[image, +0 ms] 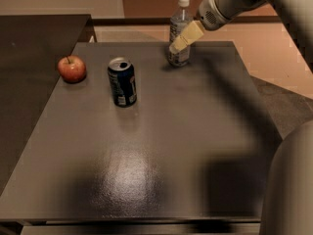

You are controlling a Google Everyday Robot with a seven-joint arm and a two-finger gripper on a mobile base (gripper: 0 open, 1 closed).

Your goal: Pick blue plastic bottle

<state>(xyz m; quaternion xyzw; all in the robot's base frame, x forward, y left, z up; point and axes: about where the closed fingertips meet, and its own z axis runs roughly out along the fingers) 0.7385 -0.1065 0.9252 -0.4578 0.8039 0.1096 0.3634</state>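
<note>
Now the gripper is at the far side of the table, right against the blue plastic bottle — whether it is wide or closed on it I cannot tell. The bottle stands upright, close to the far edge. It looks tall and light, so a sideways push could tip it or send it over that edge. The dark can and the apple are well apart to the left — room is open upward and to the right.
</note>
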